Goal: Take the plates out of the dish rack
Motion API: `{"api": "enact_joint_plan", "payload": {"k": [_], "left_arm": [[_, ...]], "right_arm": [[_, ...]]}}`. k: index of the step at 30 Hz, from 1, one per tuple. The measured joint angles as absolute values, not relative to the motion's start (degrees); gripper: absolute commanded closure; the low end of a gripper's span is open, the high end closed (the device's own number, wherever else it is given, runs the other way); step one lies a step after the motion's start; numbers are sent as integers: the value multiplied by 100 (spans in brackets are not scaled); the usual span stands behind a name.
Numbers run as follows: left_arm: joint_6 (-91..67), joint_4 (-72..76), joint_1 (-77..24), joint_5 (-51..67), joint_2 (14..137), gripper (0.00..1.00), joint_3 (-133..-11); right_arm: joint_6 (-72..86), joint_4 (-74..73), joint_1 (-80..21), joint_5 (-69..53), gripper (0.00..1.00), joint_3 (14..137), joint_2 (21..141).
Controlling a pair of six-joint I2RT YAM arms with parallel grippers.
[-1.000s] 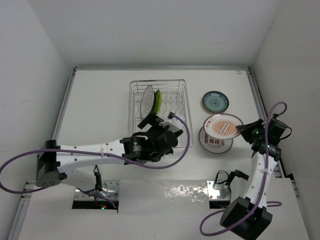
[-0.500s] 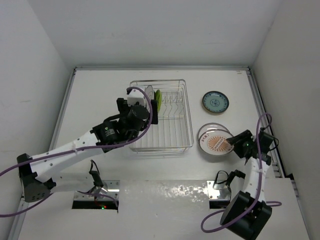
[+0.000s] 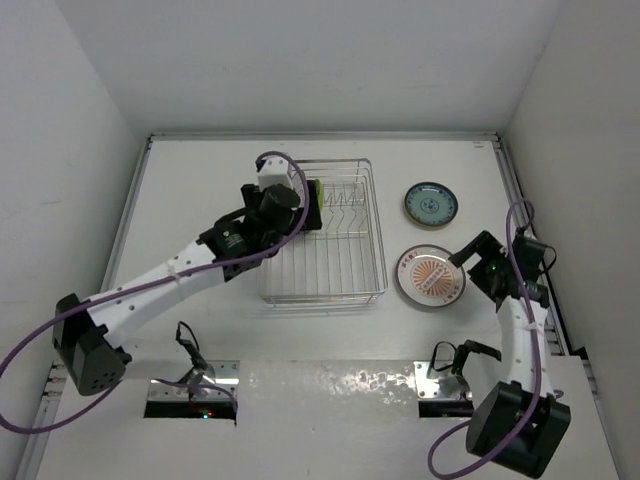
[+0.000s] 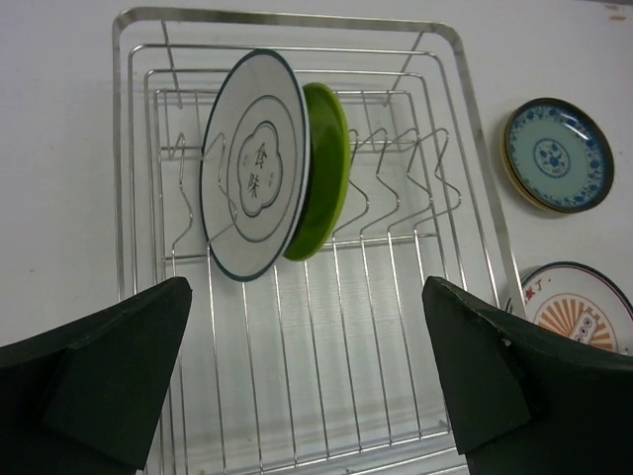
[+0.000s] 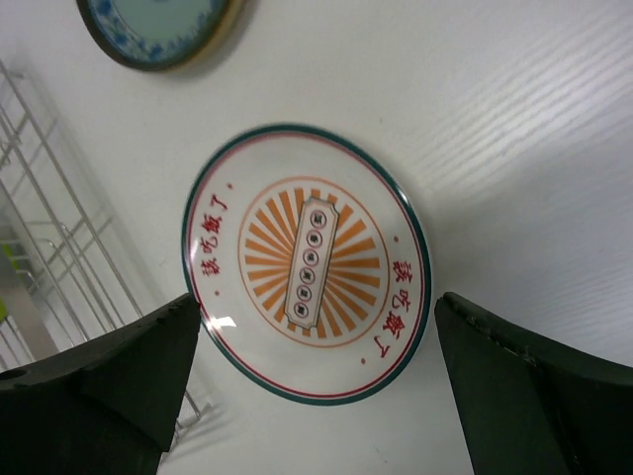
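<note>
The dish rack [image 3: 381, 250] is a silver wire basket in the middle of the table. Two plates stand upright in its back left tines: a white patterned one [image 4: 255, 178] and a lime green one [image 4: 321, 168] just behind it. My left gripper [image 4: 307, 287] hovers open above the rack floor, in front of these two, touching nothing. To the right of the rack lie a blue-centred plate [image 3: 432, 204] and a white plate with orange rays and red marks [image 5: 309, 259]. My right gripper [image 5: 314, 302] is open above that orange plate, holding nothing.
The left arm reaches across the table to the rack [image 4: 287, 17]. In the top view my left gripper [image 3: 305, 208] hides most of the standing plates. The right arm stands by the table's right edge, and my right gripper [image 3: 466, 252] is beside the orange plate [image 3: 431, 277].
The right gripper lowered the orange plate flat beside the rack, opened and let it go. The left arm swung from the rack's front to its back left, facing the standing plates.
</note>
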State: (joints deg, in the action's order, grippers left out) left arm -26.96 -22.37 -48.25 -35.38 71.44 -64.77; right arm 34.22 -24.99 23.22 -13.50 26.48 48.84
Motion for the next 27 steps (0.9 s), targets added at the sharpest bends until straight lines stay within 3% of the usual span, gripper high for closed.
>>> {"api": "enact_joint_plan", "payload": {"k": [2, 6, 11, 14, 21, 27], "left_arm": [[-2762, -2161, -4451, -3205, 7369, 2, -6495], [-2902, -1977, -3680, -2401, 7782, 21, -6536], [-2987, -1804, -3059, -1516, 8554, 31, -7065], [-3017, -1623, -3020, -1188, 8877, 33, -7277], [-3081, -1516, -3033, -891, 9459, 60, -7548], [-3159, -1584, -3033, -1066, 9769, 72, -7609]], "right_arm": [[3358, -2615, 2259, -1164, 1, 2923, 4757], [3291, -2934, 2189, -956, 1, 3426, 4250], [3249, -3155, 2154, -1076, 1, 3870, 3924], [3194, -3242, 2137, -1186, 1, 3946, 3905], [3164, -3356, 2038, -1380, 1, 3933, 3959], [3146, -3354, 1957, -1398, 1, 3933, 3955]]}}
